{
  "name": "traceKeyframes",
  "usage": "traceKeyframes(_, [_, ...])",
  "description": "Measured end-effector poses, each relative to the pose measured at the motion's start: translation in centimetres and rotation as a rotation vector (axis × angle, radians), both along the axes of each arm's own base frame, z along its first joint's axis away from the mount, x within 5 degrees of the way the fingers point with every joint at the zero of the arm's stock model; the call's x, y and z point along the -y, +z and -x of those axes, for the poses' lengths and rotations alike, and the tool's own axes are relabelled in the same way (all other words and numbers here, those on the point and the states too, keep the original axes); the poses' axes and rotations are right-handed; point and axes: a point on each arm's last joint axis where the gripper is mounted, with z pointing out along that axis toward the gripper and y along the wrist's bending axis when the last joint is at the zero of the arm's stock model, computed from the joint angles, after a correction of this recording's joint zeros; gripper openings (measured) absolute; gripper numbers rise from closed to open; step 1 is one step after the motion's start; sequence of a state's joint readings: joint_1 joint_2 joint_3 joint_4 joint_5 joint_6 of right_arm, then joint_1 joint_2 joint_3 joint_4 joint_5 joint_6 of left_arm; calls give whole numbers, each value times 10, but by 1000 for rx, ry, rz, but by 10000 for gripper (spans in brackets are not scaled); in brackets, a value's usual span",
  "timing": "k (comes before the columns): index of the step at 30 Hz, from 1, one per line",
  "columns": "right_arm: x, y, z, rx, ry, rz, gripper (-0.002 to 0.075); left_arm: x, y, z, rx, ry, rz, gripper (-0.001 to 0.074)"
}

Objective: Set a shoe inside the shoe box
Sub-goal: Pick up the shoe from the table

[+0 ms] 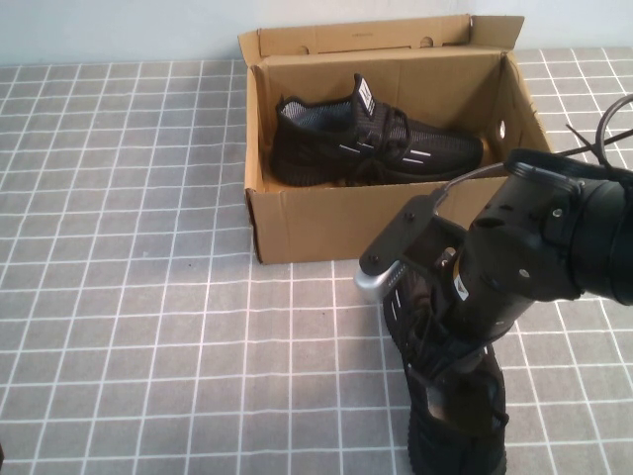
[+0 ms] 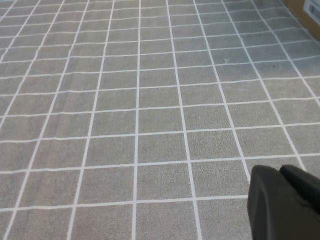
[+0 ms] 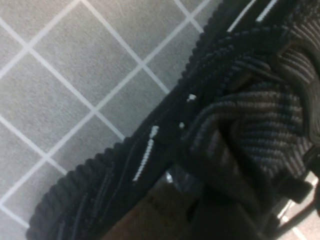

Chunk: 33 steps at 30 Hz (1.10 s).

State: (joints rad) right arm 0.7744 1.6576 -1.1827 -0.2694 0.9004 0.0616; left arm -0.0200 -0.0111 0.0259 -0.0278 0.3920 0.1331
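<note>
The shoe (image 1: pixel 457 426), a black knit sneaker with short white side stripes, lies on the table at the near right, in front of the shoe box (image 1: pixel 316 223). My right gripper (image 1: pixel 445 361) is down on its upper, right at the laces and collar. In the right wrist view the shoe (image 3: pixel 240 100) crosses the picture, with its ridged sole edge and brown insole showing. The shoe box is open, with its flaps up, and a matching black sneaker (image 1: pixel 376 143) lies inside it. My left gripper (image 2: pixel 282 172) is shut and empty, low over the bare cloth at the near left.
A grey cloth with a white grid (image 1: pixel 129 247) covers the table. A black cable (image 1: pixel 598 134) runs past the box's right side. A pale wall stands behind the box.
</note>
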Motion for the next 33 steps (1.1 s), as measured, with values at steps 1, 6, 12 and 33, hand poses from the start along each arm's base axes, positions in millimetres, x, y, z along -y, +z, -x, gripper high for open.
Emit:
traceKeyframes(1, [0,0,0,-2,-1,-3,356,0,0,0,0,0,0,-1])
traceKeyframes(6, [-1,0,1,-8,-5,-15,325,0,0,0,0,0,0,-1])
traceKeyframes(12, [-2,0,1,-14,-8,-21,149,0,0,0,0,0,0,-1])
traceKeyframes(33, [45,95,49,130,-20,-171,-3,0,0,0,0,0,0,-1])
